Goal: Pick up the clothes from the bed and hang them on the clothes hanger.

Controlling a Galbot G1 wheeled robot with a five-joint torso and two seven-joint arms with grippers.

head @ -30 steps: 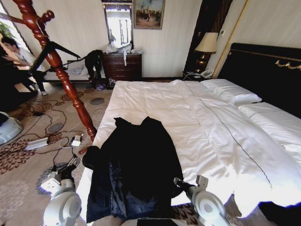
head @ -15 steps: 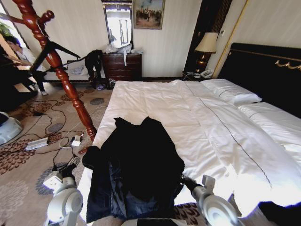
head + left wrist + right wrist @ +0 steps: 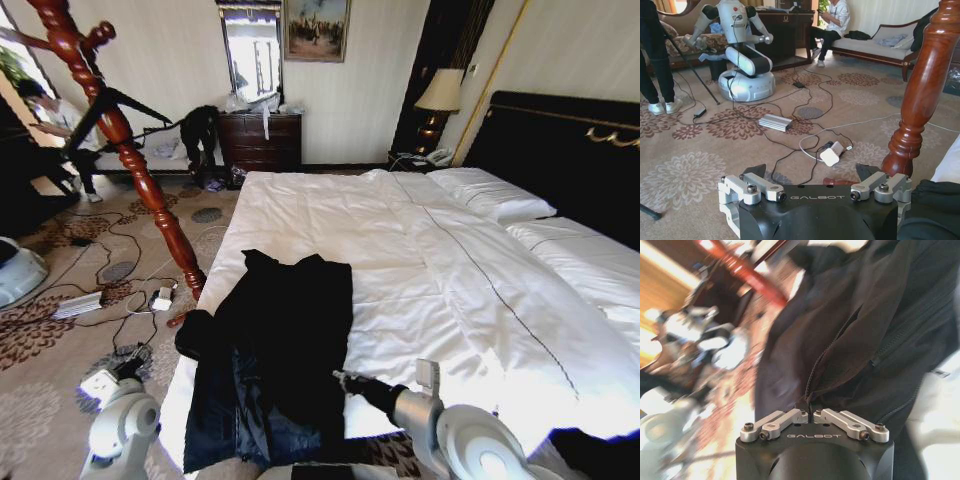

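cables (image 3: 120, 262) and a small white box (image 3: 161, 298) litter the patterned carpet (image 3: 40, 350) around the foot of the clothes hanger (image 3: 125, 140), which leans beside the bed's (image 3: 420, 260) left edge; a dresser (image 3: 258, 140) and a lamp (image 3: 438, 95) stand by the far wall. the clothes (image 3: 275, 350) lie on the near left corner of the white duvet, black, rumpled, one flap folded over, a sleeve drooping off the edge, zipper lines showing. the right gripper (image 3: 808, 412) is pinched onto a fold of the cloth at its right hem. the left gripper (image 3: 812, 172) hangs spread apart over the carpet, near the stand's base.
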